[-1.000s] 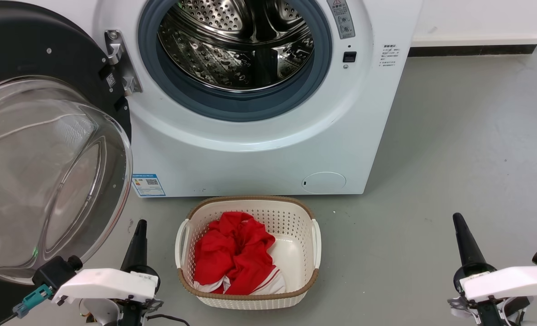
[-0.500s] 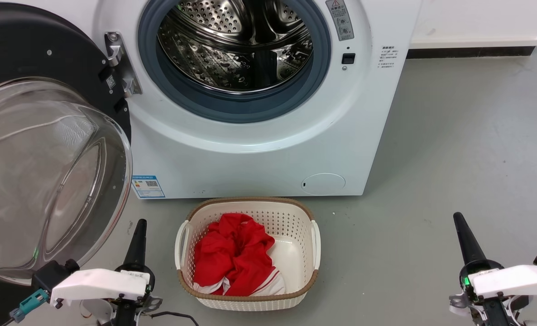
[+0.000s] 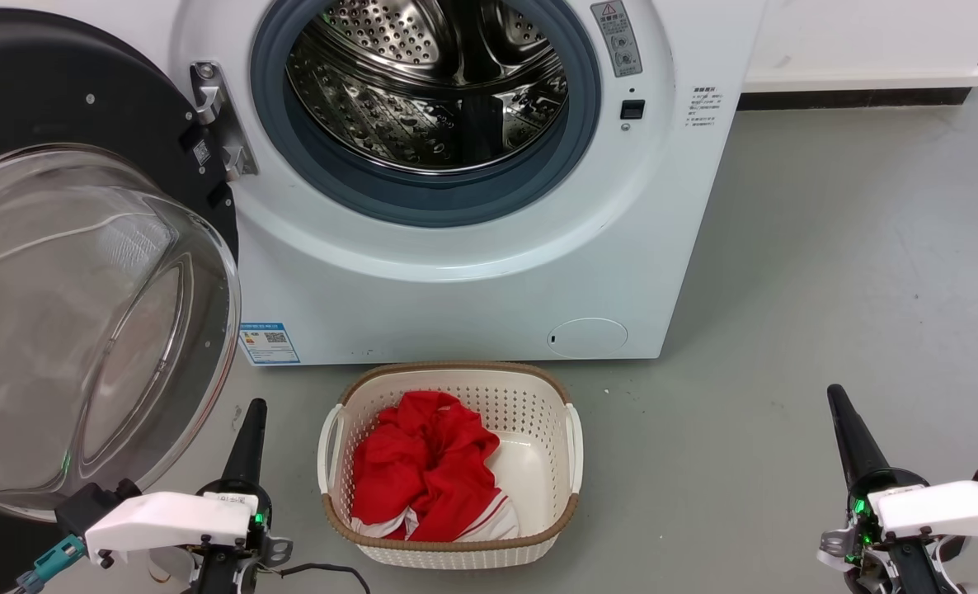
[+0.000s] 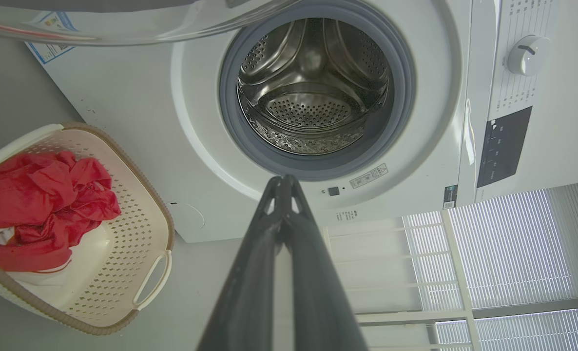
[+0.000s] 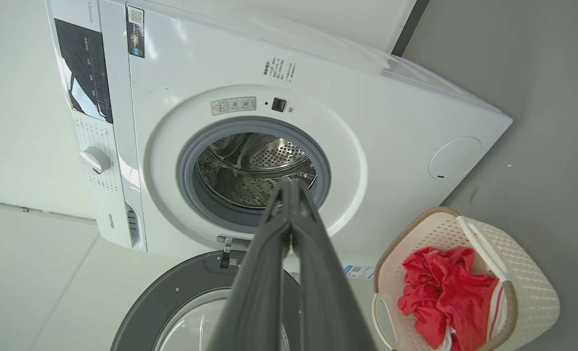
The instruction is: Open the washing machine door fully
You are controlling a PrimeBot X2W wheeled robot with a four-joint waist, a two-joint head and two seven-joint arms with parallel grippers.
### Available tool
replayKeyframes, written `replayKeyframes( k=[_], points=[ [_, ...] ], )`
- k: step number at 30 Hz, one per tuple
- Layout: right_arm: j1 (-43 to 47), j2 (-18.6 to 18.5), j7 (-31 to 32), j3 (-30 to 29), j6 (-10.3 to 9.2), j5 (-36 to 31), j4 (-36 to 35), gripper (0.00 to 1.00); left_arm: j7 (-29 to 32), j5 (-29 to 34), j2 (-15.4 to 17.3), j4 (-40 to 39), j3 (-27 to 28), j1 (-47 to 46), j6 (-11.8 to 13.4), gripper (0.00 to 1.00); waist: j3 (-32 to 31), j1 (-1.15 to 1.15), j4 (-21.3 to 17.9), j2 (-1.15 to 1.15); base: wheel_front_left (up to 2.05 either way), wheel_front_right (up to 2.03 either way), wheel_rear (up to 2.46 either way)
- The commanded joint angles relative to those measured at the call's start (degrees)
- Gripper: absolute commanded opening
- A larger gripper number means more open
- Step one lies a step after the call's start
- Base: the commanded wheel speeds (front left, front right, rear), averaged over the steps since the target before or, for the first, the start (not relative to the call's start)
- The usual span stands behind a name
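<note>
The washing machine door point(image 3: 85, 289) stands swung far out on its hinge point(image 3: 213, 124) at the left side of the washing machine point(image 3: 472, 280). Its glass bowl bulges toward the head camera, and the steel drum point(image 3: 431, 82) is wholly uncovered.

Over the last second the door has kept the same angle. Both tools have stayed about where they were in the head view, despite the camera's own small shift.

The left tool point(image 3: 254, 412) is clenched on nothing, near the bowl's lower rim and apparently apart from it. The right tool point(image 3: 837, 400) is likewise clenched and empty, over bare floor point(image 3: 827, 247) well to the right of the laundry basket point(image 3: 456, 375).

Nothing presses on the door and it stays put, so I judge the opening finished, or very nearly.
</note>
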Motion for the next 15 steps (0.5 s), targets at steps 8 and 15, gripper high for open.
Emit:
replayKeyframes(
  k=[8, 15],
  points=[
    [-1.6, -0.3, 0.9, -0.5, 0.01, 4.8, 0.5, 0.0, 1.2, -4.7, -0.1, 0.0, 0.8, -1.0, -0.6, 0.0, -0.2, 0.0, -0.1, 0.0, 0.0, 0.0, 0.0],
    [-1.9, -0.2, 1.5, -0.7, 0.01, 8.0, 0.9, 0.0, 2.0, -7.9, -0.3, 0.1, 1.2, -1.1, -0.9, 0.0, -0.3, 0.0, -0.1, 0.0, 0.0, 0.0, 0.0]
  ],
)
